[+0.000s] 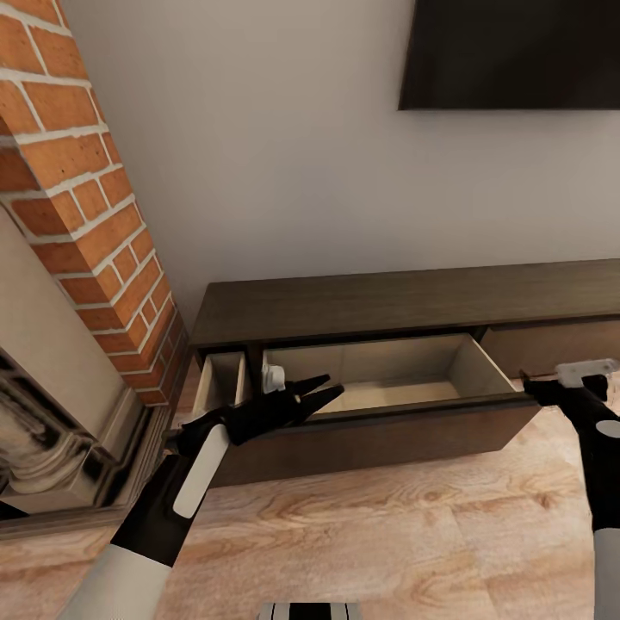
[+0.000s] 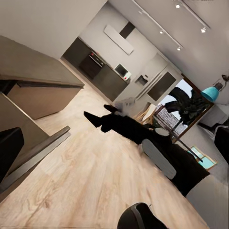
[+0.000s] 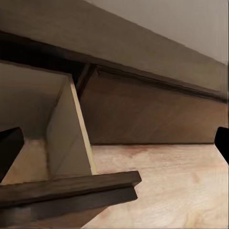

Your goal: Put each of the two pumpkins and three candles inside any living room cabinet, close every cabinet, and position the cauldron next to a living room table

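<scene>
Dark-brown cabinet [image 1: 405, 303], wide drawer [image 1: 392, 379] stood pulled out, left gripper [image 1: 325, 389] wide open and empty at its front edge, right gripper [image 1: 527, 384] grip unclear.

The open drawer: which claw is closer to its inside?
Left. The left claw hangs over the open drawer's front edge; the right claw sits just outside its right front corner.
</scene>
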`<state>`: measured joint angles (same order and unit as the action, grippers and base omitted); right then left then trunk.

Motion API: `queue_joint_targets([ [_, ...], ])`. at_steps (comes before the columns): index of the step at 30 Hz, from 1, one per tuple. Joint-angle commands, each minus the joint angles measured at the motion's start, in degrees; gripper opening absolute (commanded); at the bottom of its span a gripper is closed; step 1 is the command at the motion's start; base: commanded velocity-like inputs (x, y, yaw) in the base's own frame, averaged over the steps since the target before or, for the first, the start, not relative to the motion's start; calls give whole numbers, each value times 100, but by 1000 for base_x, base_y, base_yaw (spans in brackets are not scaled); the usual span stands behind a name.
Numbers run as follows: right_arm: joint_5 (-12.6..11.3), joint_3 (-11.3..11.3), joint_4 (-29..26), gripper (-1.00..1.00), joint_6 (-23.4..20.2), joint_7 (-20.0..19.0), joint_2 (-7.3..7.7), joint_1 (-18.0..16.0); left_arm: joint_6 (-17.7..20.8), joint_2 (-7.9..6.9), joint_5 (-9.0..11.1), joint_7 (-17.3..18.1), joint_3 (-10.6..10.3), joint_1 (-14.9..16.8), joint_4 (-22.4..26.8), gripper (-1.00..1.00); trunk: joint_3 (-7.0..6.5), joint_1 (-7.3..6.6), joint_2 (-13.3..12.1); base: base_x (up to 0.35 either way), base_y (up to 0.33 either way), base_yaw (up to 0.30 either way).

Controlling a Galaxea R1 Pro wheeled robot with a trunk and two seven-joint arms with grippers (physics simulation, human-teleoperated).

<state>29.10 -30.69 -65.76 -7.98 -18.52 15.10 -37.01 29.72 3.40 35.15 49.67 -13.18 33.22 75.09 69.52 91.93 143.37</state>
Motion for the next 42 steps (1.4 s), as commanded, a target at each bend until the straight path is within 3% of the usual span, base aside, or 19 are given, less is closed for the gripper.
queue_joint_targets([
  [1,-129,5,-140,100,-175,-144,-11,3,0,11,-2,0,3,0,-42,100,0,0,0,0,0,0],
  [8,-253,6,-464,100,-468,-381,-35,9,-225,17,-2,-1,1,0,-78,100,0,0,0,0,0,0],
  [18,-256,10,-491,100,-481,-467,-39,10,-256,12,1,8,-17,0,-64,100,-221,-26,-14,0,0,0],
  [24,-245,30,-471,100,-473,-694,-59,10,-256,12,1,8,-17,0,-59,100,-329,-157,-254,0,0,0],
  [28,-172,38,-466,100,-450,-697,-379,24,-256,12,1,8,-17,0,-63,100,-401,-245,-415,0,0,0],
  [30,-4,37,-482,100,-435,-691,-545,32,-256,13,1,8,-17,0,-69,100,-437,-289,-495,0,0,0],
  [33,134,38,-484,100,-415,-703,-608,35,-256,12,1,8,-17,0,-67,100,-491,-355,-615,0,0,0],
  [40,194,50,-474,100,-403,-722,-637,63,-254,12,1,8,-17,0,-63,100,-616,-509,-896,0,0,0],
  [41,214,296,-459,100,-405,-708,-706,119,-249,15,2,8,-23,0,-51,100,-634,-531,-936,0,0,0],
  [42,219,378,-460,100,-405,-701,-727,135,-250,17,5,8,-24,0,-50,100,-652,-553,-976,0,0,0],
])
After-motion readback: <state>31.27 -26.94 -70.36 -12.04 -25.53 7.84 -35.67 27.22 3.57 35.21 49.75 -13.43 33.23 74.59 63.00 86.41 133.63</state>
